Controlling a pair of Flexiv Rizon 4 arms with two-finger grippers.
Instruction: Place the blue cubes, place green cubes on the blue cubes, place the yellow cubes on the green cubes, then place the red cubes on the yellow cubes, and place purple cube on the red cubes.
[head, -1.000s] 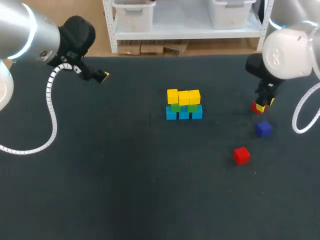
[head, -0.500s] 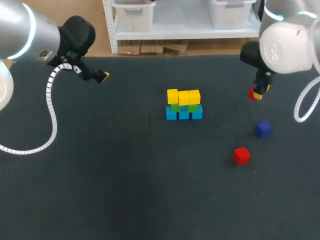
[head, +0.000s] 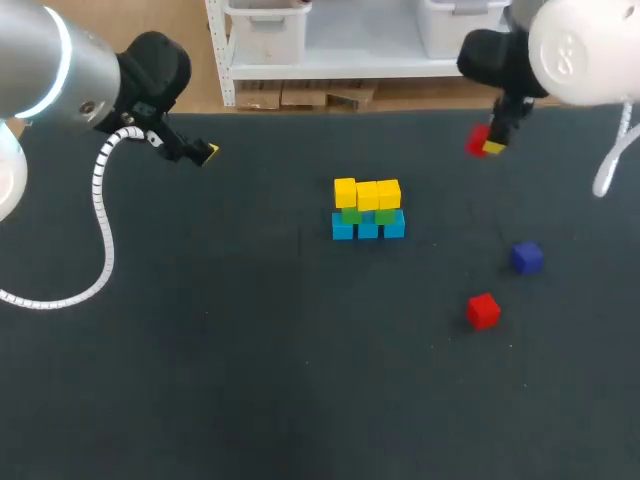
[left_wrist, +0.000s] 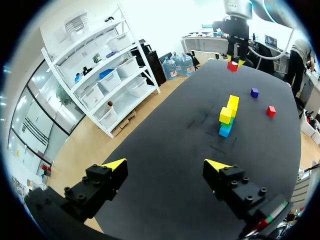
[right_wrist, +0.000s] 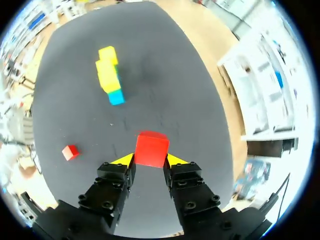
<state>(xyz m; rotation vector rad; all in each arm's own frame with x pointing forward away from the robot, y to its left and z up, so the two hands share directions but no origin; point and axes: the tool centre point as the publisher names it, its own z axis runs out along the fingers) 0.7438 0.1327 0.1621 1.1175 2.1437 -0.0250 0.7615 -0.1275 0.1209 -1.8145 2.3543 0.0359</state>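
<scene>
We see a dark, matte table (head: 250, 380) filling most of the head view. Beyond its far edge runs a light wooden floor (head: 195, 60). On it stands a white metal shelving unit (head: 375, 62) holding pale plastic bins (head: 265, 30), with flat cardboard (head: 310, 97) under its lowest shelf. In the left wrist view we find the shelving against a bright white wall (left_wrist: 165, 20), blue water bottles (left_wrist: 177, 65) standing near its end, and tall glazed panels (left_wrist: 35, 125) further along. The light is bright and even.

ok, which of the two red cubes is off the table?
The red cube clamped in the right gripper, held up beyond the stack. The other red cube lies on the table near the purple cube.
</scene>
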